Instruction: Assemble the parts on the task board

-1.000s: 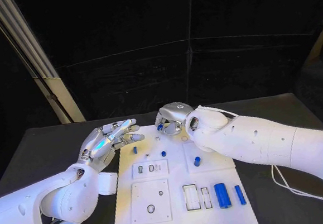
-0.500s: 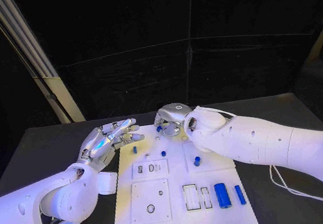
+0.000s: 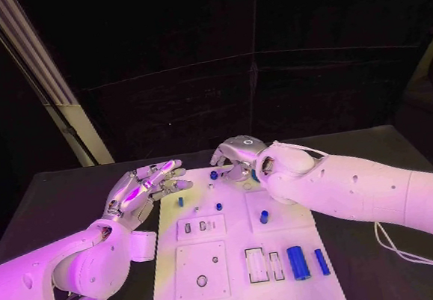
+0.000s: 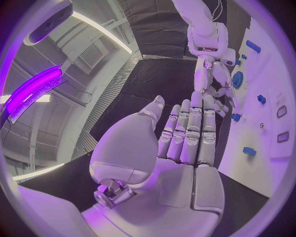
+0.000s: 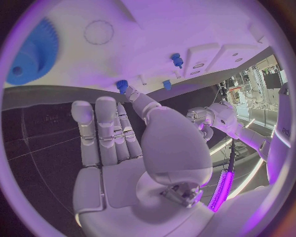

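My right hand (image 3: 241,155) hangs over the far end of the task board (image 3: 248,296), fingers bent and only partly open with nothing in them. A blue gear-like part (image 5: 34,52) lies on the board just beyond the fingertips, and a small blue peg (image 5: 121,86) sits near the thumb tip — whether they touch, I cannot tell. My left hand (image 3: 140,188) is at the board's far left corner, fingers extended and together, empty too. For this step I'd lower the right hand slowly and close on one part only — the neighbouring pegs (image 3: 219,205) stand close, so a wide sweep risks knocking them. The two blue cylinders (image 3: 298,262) wait at the near right.
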Robot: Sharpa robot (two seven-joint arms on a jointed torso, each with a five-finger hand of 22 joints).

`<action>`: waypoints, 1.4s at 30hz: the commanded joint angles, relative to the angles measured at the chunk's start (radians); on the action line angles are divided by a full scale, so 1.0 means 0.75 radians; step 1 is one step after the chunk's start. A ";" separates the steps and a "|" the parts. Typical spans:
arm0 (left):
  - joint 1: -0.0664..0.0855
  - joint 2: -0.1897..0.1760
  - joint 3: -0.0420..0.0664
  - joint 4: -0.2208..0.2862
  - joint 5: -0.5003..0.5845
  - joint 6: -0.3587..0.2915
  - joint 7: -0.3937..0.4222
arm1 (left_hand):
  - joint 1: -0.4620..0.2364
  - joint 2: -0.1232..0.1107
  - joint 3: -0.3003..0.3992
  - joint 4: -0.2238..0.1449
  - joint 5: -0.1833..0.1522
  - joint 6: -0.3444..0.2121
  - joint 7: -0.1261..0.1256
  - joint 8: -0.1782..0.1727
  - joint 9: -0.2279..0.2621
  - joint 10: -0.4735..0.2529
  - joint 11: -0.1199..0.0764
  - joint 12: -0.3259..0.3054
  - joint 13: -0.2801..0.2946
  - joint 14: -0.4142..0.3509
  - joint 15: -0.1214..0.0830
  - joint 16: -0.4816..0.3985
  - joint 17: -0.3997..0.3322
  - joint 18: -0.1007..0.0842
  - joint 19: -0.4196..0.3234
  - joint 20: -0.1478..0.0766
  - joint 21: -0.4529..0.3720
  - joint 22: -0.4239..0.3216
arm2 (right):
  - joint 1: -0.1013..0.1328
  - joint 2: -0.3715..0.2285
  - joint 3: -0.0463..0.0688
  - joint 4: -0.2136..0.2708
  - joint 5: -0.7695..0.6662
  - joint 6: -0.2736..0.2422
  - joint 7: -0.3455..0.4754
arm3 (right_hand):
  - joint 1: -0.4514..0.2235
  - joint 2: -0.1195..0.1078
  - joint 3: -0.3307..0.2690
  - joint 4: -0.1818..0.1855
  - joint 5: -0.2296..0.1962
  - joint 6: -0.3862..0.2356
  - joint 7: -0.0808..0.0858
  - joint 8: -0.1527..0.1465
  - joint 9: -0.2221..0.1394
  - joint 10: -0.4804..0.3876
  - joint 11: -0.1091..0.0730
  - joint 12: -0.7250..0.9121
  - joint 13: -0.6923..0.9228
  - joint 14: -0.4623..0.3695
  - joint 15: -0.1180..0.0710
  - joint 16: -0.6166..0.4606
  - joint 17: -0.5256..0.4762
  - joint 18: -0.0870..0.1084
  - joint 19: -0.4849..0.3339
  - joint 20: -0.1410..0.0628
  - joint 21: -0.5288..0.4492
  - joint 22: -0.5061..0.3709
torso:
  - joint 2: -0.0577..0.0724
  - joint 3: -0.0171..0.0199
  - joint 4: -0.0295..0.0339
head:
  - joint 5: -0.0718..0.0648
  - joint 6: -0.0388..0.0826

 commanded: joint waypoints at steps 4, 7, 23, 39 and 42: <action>0.003 -0.007 0.001 0.004 -0.002 0.022 0.001 | -0.011 0.001 -0.001 -0.008 0.003 0.004 0.004 -0.009 -0.002 0.003 0.003 -0.004 -0.002 0.008 0.001 -0.009 0.001 0.018 0.011 0.001 -0.004 -0.001 | 0.003 -0.151 0.025 0.141 0.175 -0.041 -0.084 | -0.079 -0.043 -0.050 0.085 0.027 0.048 -0.040 0.021 0.005 0.279 -0.063 0.150 0.074 0.054 -0.045 0.108 0.156 -0.019 0.121 -0.036 0.084 0.151 | -0.003 0.0012 -0.0067 | -0.007 0.004; 0.004 -0.010 0.001 0.003 -0.001 0.022 0.001 | -0.011 0.001 -0.001 -0.008 0.003 0.004 0.004 -0.009 -0.002 0.003 0.003 -0.004 -0.002 0.008 0.001 -0.009 0.001 0.018 0.011 0.001 -0.004 -0.001 | 0.003 -0.237 0.042 0.206 0.272 0.025 -0.129 | -0.116 -0.090 -0.138 0.156 0.069 0.042 -0.067 0.019 0.002 0.389 -0.094 0.266 0.167 0.103 -0.075 0.255 0.382 -0.049 0.227 -0.071 0.164 0.303 | -0.002 0.0022 -0.0066 | -0.010 0.006; 0.004 -0.008 0.001 -0.007 -0.001 0.029 -0.002 | -0.009 0.002 0.002 -0.012 0.003 0.004 0.004 -0.012 -0.002 0.003 0.004 -0.008 -0.002 0.008 0.002 -0.013 0.003 0.018 0.011 0.001 -0.005 -0.003 | 0.003 -0.380 0.059 0.256 0.348 0.252 -0.246 | 0.101 -0.129 -0.567 0.565 0.175 -0.107 -0.034 0.027 0.001 0.265 -0.063 0.954 0.932 0.145 -0.045 0.564 0.896 -0.089 0.347 -0.047 0.279 0.522 | 0.001 0.0017 -0.0049 | -0.029 0.011; 0.004 -0.003 0.000 -0.017 -0.001 0.033 -0.006 | -0.005 0.004 0.005 -0.015 0.003 0.004 0.004 -0.013 -0.002 0.004 0.003 -0.011 -0.002 0.010 0.002 -0.017 0.004 0.019 0.011 0.002 -0.006 -0.004 | 0.002 -0.324 0.059 0.185 0.305 0.280 -0.251 | 0.162 -0.082 -0.533 0.554 0.180 -0.108 -0.033 0.051 0.004 0.278 -0.061 1.127 1.120 0.152 -0.041 0.595 0.959 -0.093 0.353 -0.041 0.291 0.545 | 0.001 -0.0006 0.0004 | -0.034 0.001; 0.004 -0.003 0.000 -0.018 -0.001 0.033 -0.006 | -0.005 0.004 0.005 -0.015 0.003 0.004 0.004 -0.013 -0.002 0.004 0.003 -0.011 -0.002 0.010 0.002 -0.017 0.004 0.019 0.011 0.002 -0.006 -0.004 | 0.002 -0.322 0.059 0.180 0.298 0.287 -0.248 | 0.173 -0.075 -0.528 0.550 0.191 -0.100 -0.035 0.059 0.005 0.286 -0.063 1.161 1.156 0.155 -0.043 0.604 0.979 -0.094 0.359 -0.042 0.295 0.554 | 0.002 -0.0010 0.0000 | -0.034 -0.001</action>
